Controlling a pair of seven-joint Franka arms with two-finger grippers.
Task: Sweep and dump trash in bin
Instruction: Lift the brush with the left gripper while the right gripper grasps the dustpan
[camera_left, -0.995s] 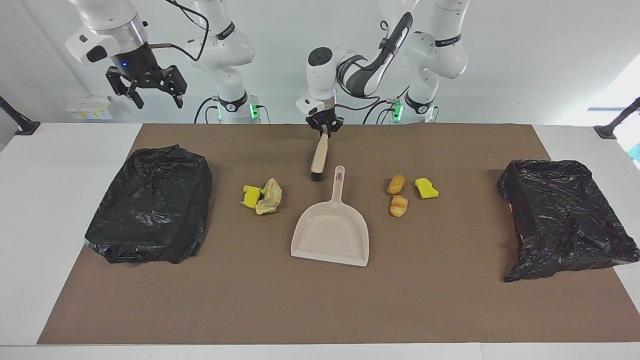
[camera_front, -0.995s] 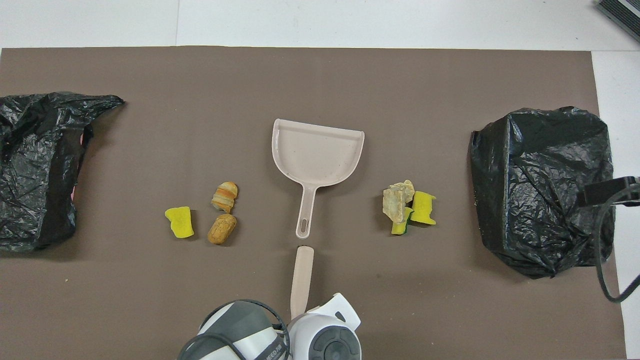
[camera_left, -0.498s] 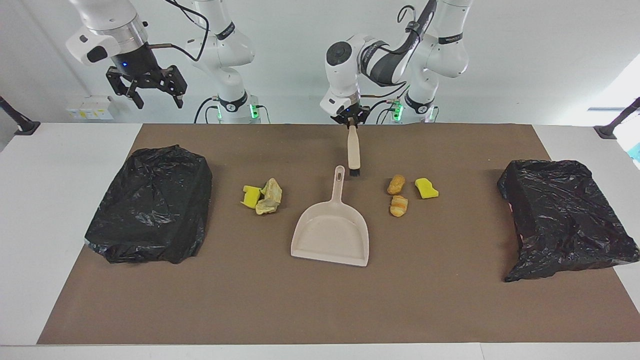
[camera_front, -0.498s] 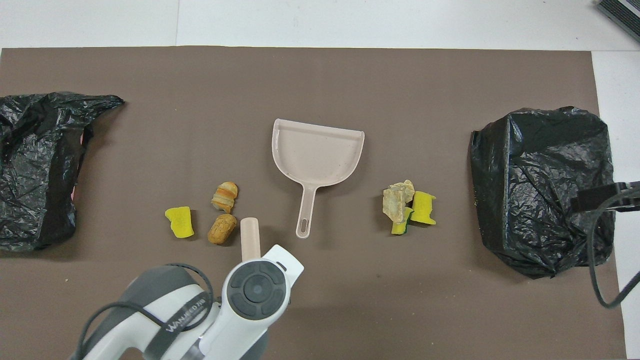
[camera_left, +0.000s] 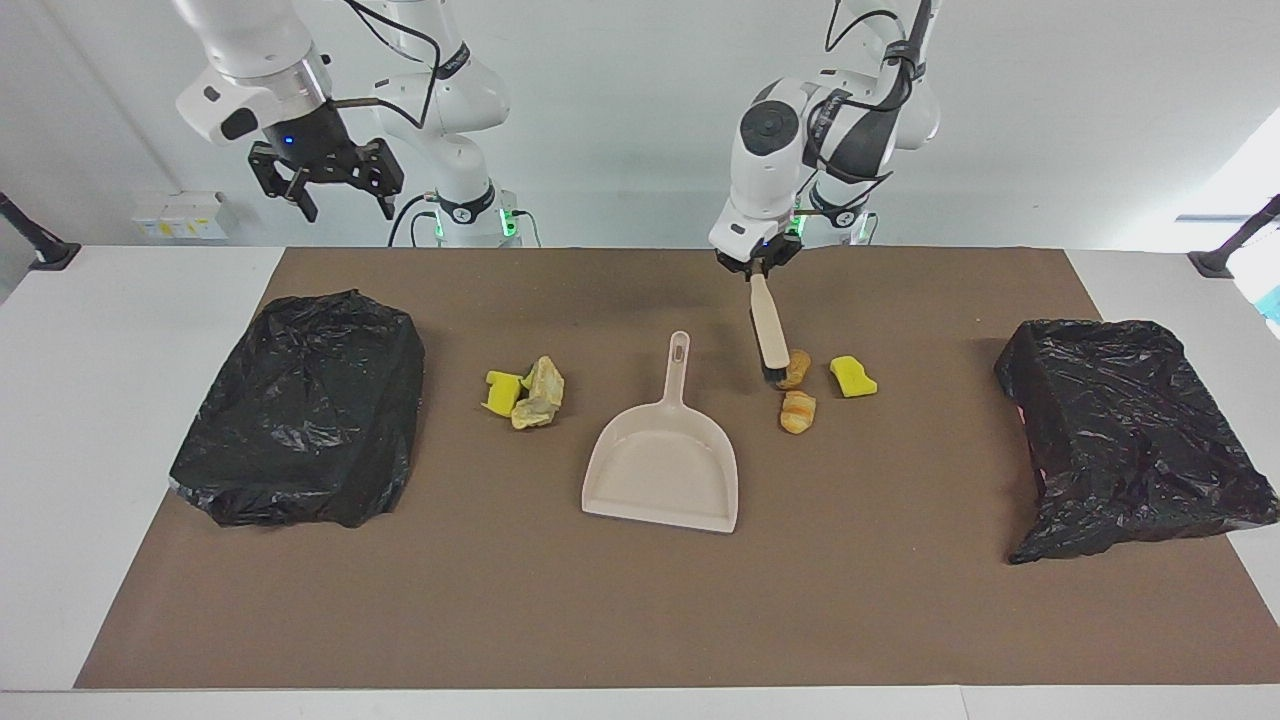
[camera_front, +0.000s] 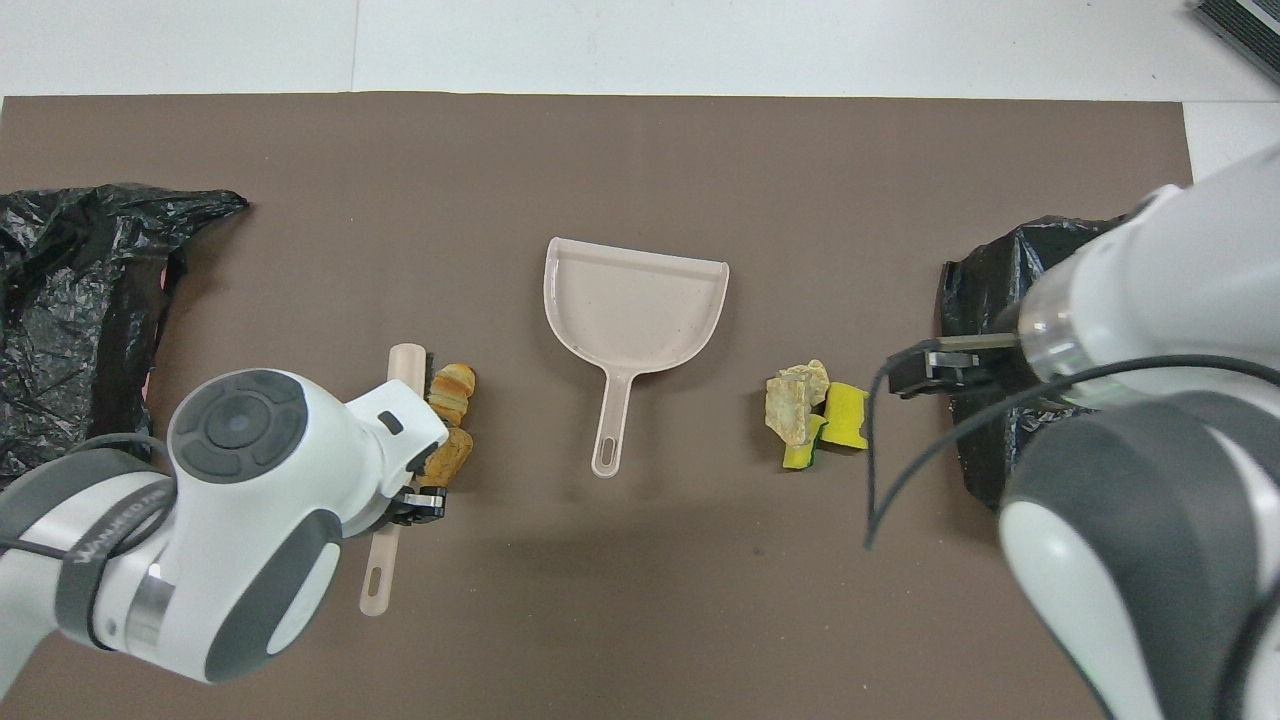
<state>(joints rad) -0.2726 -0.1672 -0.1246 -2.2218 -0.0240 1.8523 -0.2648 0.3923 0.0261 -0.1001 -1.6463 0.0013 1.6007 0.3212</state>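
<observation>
Trash lies in two clusters on the brown mat (camera_left: 640, 620) of the worktop (camera_left: 120, 420), either side of the dustpan (camera_left: 662, 470): two bread rolls (camera_left: 797, 390) and a yellow sponge chunk (camera_left: 853, 376) toward the left arm's end, a paper wad (camera_left: 540, 392) with sponge pieces (camera_left: 500, 390) toward the right arm's. The left pincer (camera_left: 757, 268) grips the brush (camera_left: 770, 335), its bristles beside a roll. The right pincer (camera_left: 335, 195) hangs open, moving inward above the mat near a black bag (camera_left: 300, 410).
</observation>
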